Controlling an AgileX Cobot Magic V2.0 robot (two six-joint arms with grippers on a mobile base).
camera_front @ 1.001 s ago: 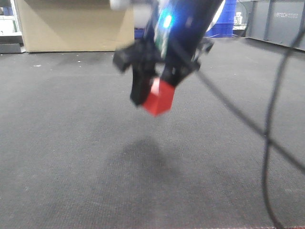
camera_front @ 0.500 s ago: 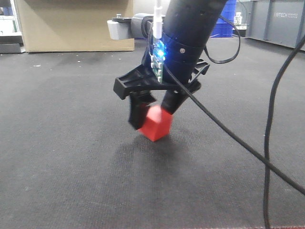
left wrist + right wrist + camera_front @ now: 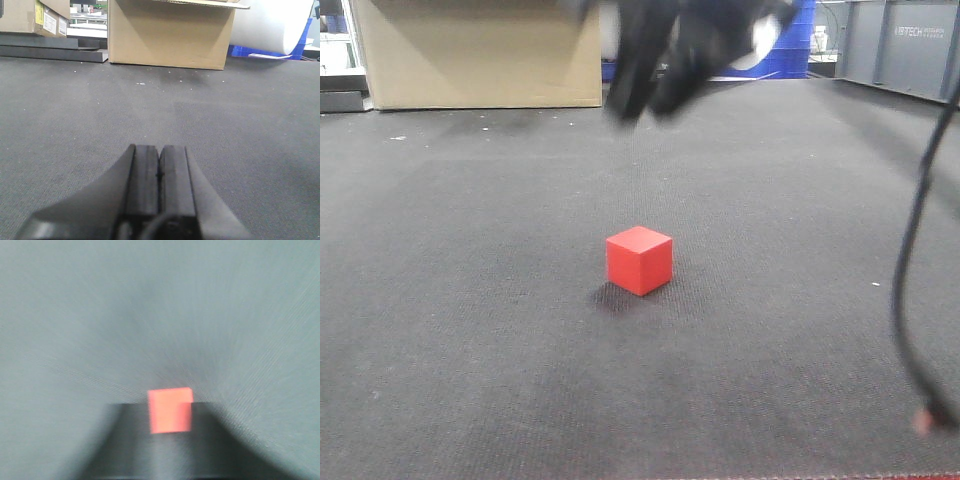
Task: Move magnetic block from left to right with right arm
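Observation:
The magnetic block [image 3: 639, 260], a small red cube, rests by itself on the dark carpet near the middle of the front view. My right gripper [image 3: 648, 108] hangs well above it, motion-blurred, with its two dark fingers apart and nothing between them. From the right wrist view, also blurred, the block [image 3: 170, 410] shows far below through the gap of the right gripper [image 3: 170, 405]. My left gripper [image 3: 160, 150] is held well above bare carpet with its pads pressed together on nothing.
A big tan cardboard box [image 3: 480, 55] stands at the back left and also shows in the left wrist view [image 3: 170, 32]. Blue crates [image 3: 790, 40] and a grey cabinet [image 3: 900, 50] line the back right. A black cable [image 3: 910, 250] hangs down the right side.
The right gripper lowered the block to the carpet, let go of it and rose quickly. The block now stands alone.

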